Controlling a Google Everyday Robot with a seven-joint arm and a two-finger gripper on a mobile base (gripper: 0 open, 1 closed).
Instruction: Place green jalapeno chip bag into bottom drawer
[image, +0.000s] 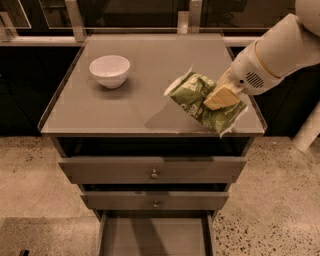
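Note:
The green jalapeno chip bag (200, 101) is crinkled, with white ends. It hangs tilted above the front right of the cabinet top, casting a shadow to its left. My gripper (220, 97) is shut on the bag's middle, with one tan finger (221, 97) lying across it. The white arm reaches in from the upper right. The bottom drawer (155, 237) is pulled open at the bottom of the camera view, showing a bare grey floor with low side walls.
A white bowl (110, 70) stands at the back left of the cabinet top (125, 107). Two knobbed drawer fronts (153, 170) sit slightly pulled out above the bottom drawer. Speckled floor surrounds the cabinet. A white pole stands at the far right.

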